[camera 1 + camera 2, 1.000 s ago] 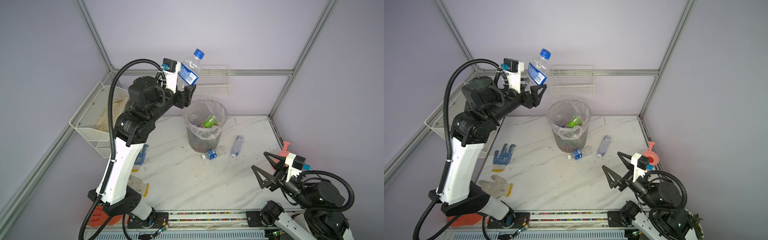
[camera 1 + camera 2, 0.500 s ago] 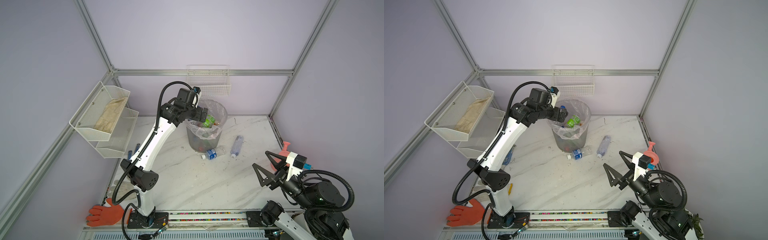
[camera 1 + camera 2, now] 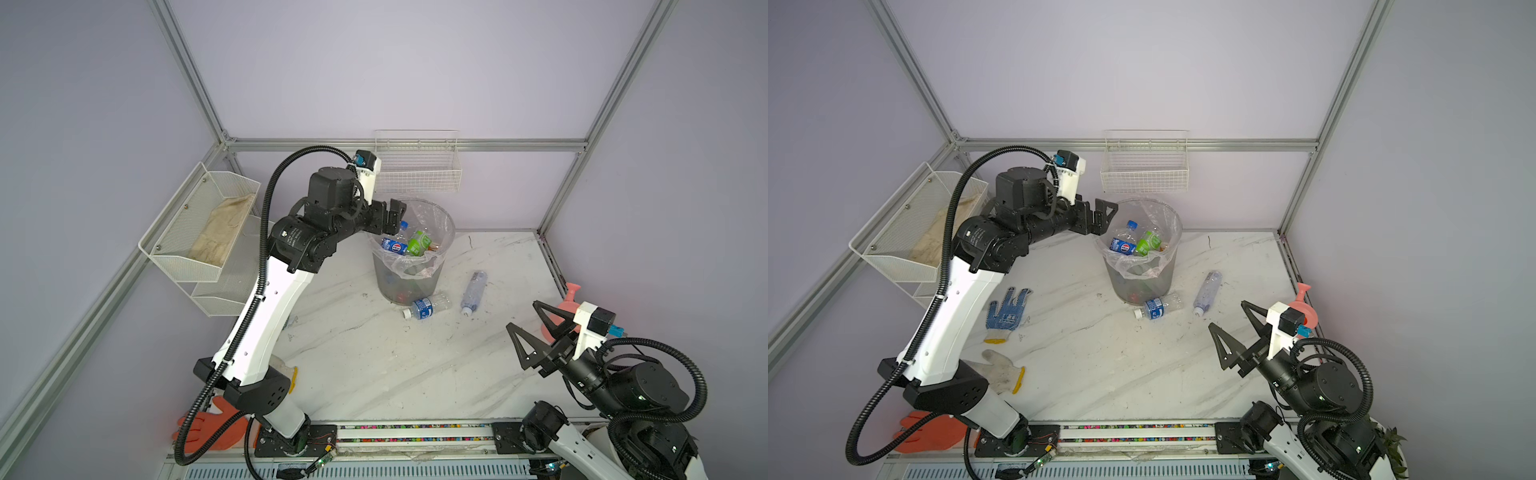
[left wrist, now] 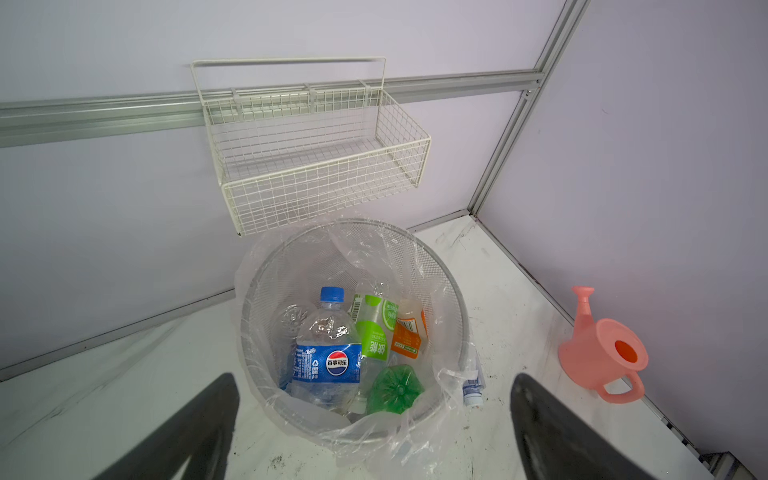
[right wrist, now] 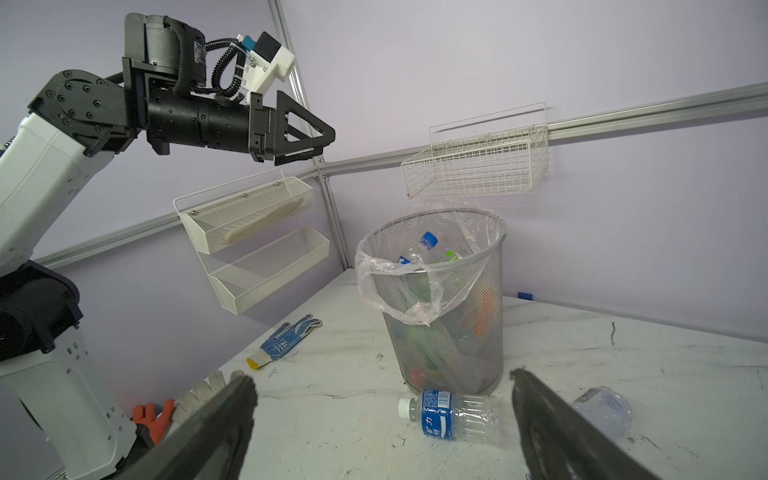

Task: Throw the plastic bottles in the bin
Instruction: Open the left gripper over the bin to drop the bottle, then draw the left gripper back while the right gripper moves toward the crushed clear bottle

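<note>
The bin (image 3: 415, 286) stands toward the back of the table (image 3: 374, 365), just in front of the wire basket (image 3: 417, 183) hung on the rear wall. Several bottles (image 4: 326, 361) lie piled inside the bin. A loose bottle (image 3: 426, 307) lies on the table at the bin's foot, perhaps touching it. A second loose bottle (image 3: 473, 291) lies just to its right, apart from the bin.

A tiered basket (image 3: 174, 232) hangs on the left wall, with a cloth (image 3: 224, 232) in its upper tier. The left end effector (image 3: 1100, 218) hangs over the bin's left rim. The right end effector (image 3: 1228, 315) is over the table's front right, and a watering can (image 3: 1304, 309) sits behind it by the right wall.

Left of the bin lies a glove (image 3: 1008, 311) — a second glove (image 3: 1003, 370) lies in front of that, and a third glove (image 3: 934, 432) at the front left corner.
</note>
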